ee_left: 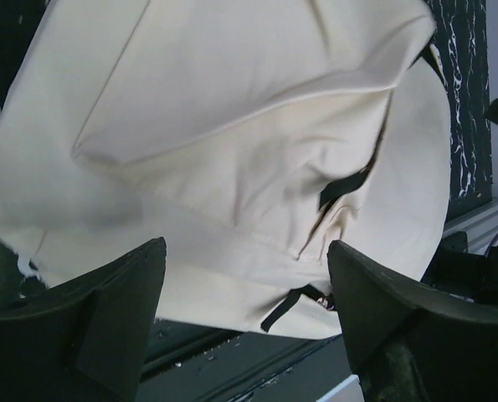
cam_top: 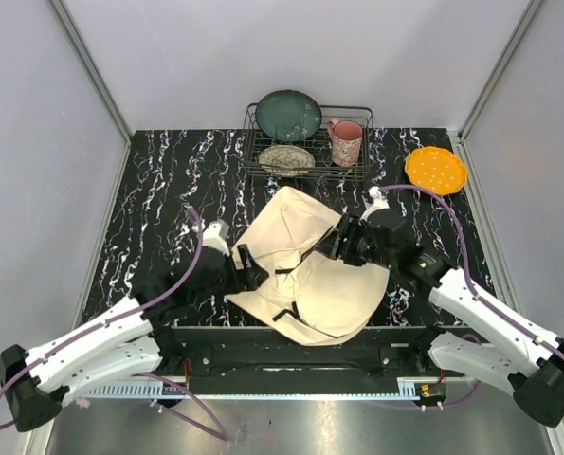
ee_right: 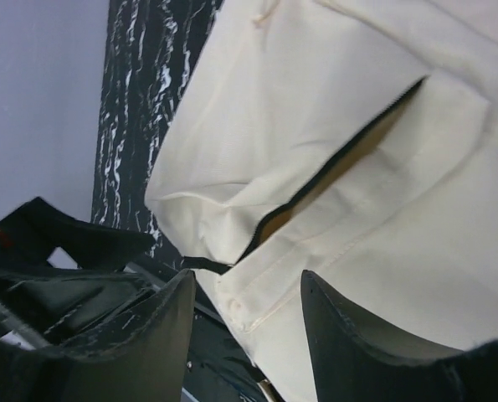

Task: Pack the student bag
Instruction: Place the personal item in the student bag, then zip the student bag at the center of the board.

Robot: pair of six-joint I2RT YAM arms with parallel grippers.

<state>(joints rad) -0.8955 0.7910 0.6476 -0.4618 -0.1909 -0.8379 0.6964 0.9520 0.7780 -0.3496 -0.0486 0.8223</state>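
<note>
The student bag, a cream canvas backpack with black trim, lies crumpled at the table's near middle. My left gripper is at its left edge, open and empty. In the left wrist view the bag fills the frame beyond the spread fingers, with a black strap end near the right finger. My right gripper is at the bag's upper right, open. In the right wrist view the bag shows a partly open black zipper slit, and its seamed edge lies between the spread fingers without being clamped.
A wire dish rack at the back holds a dark green plate, a patterned plate and a pink mug. An orange dotted plate lies at the back right. The table's front edge runs just under the bag.
</note>
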